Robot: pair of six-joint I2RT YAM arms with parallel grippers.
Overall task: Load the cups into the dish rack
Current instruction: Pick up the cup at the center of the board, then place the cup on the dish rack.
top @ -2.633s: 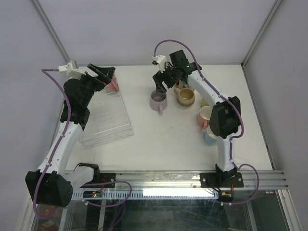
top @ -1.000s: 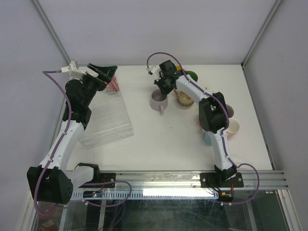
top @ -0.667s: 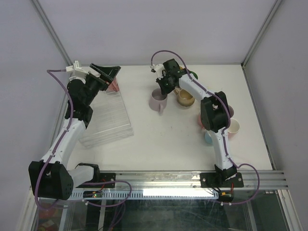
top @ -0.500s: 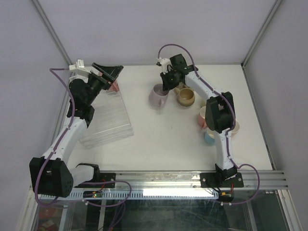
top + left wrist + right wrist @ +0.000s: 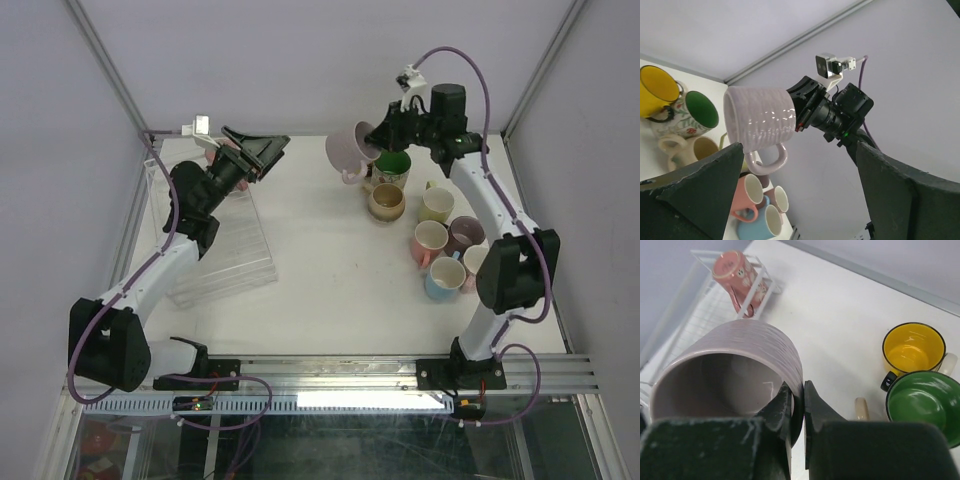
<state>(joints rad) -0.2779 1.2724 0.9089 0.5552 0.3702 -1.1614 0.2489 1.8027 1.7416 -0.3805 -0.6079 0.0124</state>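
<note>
Right of the rack (image 5: 215, 245), over its far end's side of the table (image 5: 330, 275), the lilac mug (image 5: 347, 152) hangs in the air. The right claw (image 5: 797, 390) is clamped on its rim, one finger inside the mouth and one on the outer wall. The mug lies on its side. Its mouth faces away from the rack and its handle hangs down.

The left claw (image 5: 270, 155) hovers above the rack's far right corner and points away from the rack, at the lifted mug. Its fingers (image 5: 695, 195) stand wide apart and grip nothing. In the left wrist view they frame the mug with clear space only on the right.

Inside the rack, at its far end, one pink cup (image 5: 737, 277) leans tilted with its base up. The remainder of the rack shows bare ridges.

Beyond the lifted mug, farther from the rack, the other mugs stand upright on the table:
- A green mug (image 5: 392, 168) stands just past the lifted one.
- A yellow mug (image 5: 913, 347) stands next to the green one; the right arm hides it from above.
- A beige mug (image 5: 386, 202) sits just nearer the arm bases than the green one.
- A pale yellow-green mug (image 5: 437, 204), a pink mug (image 5: 430, 240), a mauve mug (image 5: 465, 233), a cream mug (image 5: 476, 262) and a blue mug (image 5: 443, 280) cluster close together still farther from the rack. Some look to be touching, though I cannot tell for certain.
</note>
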